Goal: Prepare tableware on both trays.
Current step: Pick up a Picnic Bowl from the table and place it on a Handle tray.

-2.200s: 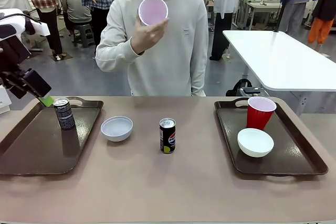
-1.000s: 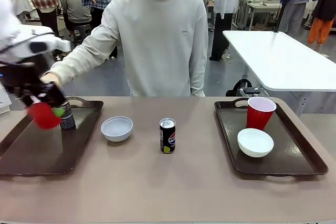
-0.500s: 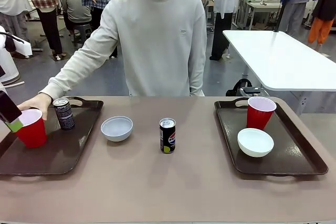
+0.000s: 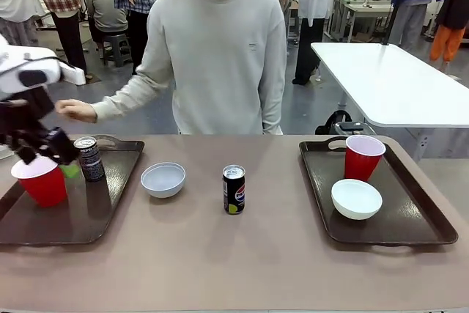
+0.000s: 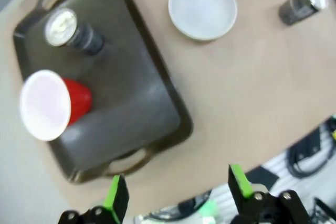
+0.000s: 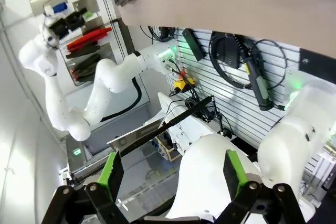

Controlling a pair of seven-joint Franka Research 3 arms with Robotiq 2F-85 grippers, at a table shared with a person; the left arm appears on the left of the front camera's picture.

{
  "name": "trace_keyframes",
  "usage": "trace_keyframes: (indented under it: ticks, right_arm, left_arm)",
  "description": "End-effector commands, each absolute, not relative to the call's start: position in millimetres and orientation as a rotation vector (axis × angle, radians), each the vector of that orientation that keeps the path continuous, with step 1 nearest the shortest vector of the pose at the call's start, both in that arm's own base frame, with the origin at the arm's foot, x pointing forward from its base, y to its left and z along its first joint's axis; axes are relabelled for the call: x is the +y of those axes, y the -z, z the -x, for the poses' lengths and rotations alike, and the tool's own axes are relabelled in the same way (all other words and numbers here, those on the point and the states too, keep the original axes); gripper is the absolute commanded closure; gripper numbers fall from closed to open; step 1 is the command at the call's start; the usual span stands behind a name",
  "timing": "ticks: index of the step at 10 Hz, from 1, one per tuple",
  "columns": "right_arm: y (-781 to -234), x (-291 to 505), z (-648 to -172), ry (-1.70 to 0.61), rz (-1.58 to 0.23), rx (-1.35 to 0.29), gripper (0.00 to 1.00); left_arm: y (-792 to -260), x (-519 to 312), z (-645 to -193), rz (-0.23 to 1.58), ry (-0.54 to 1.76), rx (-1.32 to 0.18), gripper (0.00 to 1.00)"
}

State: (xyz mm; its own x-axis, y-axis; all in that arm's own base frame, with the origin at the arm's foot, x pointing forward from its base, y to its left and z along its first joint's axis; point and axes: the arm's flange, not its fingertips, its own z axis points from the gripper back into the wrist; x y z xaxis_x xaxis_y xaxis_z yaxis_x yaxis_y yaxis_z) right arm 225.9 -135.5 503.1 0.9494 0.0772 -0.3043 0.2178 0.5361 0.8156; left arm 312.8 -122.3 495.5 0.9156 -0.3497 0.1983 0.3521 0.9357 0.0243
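The left tray (image 4: 110, 210) holds a red cup (image 4: 44, 185) and a black can (image 4: 89, 157). My left gripper (image 4: 66, 163) hovers open above that tray's back left, nothing between its fingers. From the left wrist view my left gripper (image 5: 177, 190) looks down on the tray (image 5: 136, 103), the cup (image 5: 50, 103), the can (image 5: 71, 29), a white bowl (image 5: 202, 8) and a second can (image 5: 302, 3). That bowl (image 4: 163, 179) and can (image 4: 234, 189) stand on the table between the trays. The right tray (image 4: 410, 218) carries a red cup (image 4: 363, 156) and a white bowl (image 4: 356, 199). My right gripper (image 6: 172, 174) is open and holds nothing.
A person stands at the far side, one hand (image 4: 73, 110) held in the air behind the left tray. The right wrist view faces the robot's base and cables below the table edge (image 6: 220, 3).
The person's hand has let go of the red cup on the left tray and drawn back. My left arm has swung in from the left over the tray.
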Motion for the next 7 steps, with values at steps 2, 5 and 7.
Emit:
trace_keyframes:
  ticks: [2, 5, 7]
  right_arm:
    - [-500.5, -134.1, -224.9, 0.071, -1.021, 0.314, 0.00]
    - [-500.5, -134.1, -224.9, 0.071, -1.021, 0.314, 0.00]
    - [-500.5, -134.1, -224.9, 0.071, -1.021, 0.314, 0.00]
  left_arm:
    - [-454.8, -168.1, -383.6, 0.025, 0.284, -0.154, 0.00]
    - [-421.1, -191.2, -434.7, 0.000, 0.202, -0.190, 0.00]
    - [-408.7, -194.9, -457.0, 0.014, 0.171, -0.166, 0.00]
